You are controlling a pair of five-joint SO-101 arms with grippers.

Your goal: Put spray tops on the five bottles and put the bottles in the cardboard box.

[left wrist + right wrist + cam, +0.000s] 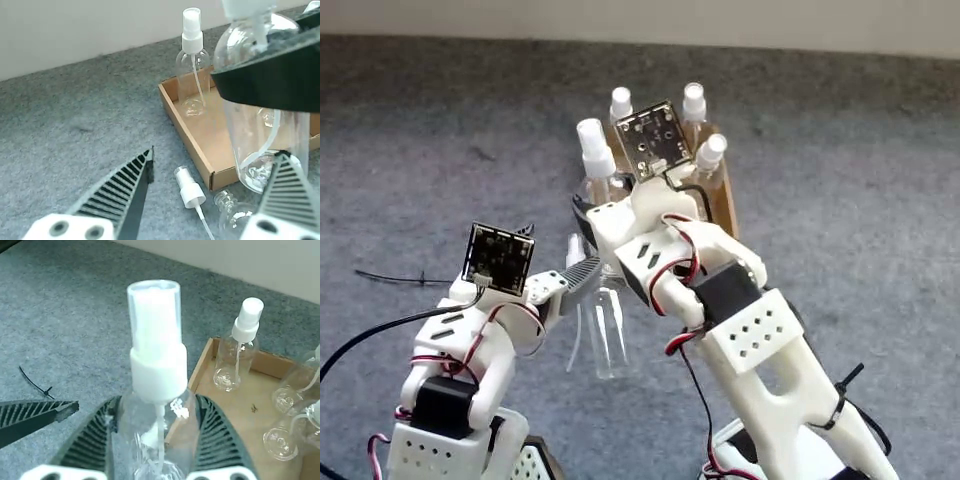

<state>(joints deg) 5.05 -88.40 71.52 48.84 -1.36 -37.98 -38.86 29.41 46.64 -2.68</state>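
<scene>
My right gripper (pixel 596 207) (pixel 157 416) is shut on a clear bottle (pixel 594 178) (pixel 158 359) (pixel 260 125) that has a white spray top on it, held upright just above the near left corner of the cardboard box (pixel 728 205) (pixel 186 131) (pixel 202 366). Three capped bottles (pixel 693 102) (pixel 237 349) stand in the box. A bottle without a top (pixel 608 335) (pixel 233 210) lies on the carpet in front of the box, with a loose spray top (pixel 575 248) (pixel 189 189) beside it. My left gripper (pixel 586 282) (pixel 210 200) is open over these two.
The grey carpet (pixel 840 150) stretches to both sides of the box. A black cable tie (pixel 395 277) (pixel 36 385) lies on it left of the left arm. A pale wall (pixel 75 30) runs along the back.
</scene>
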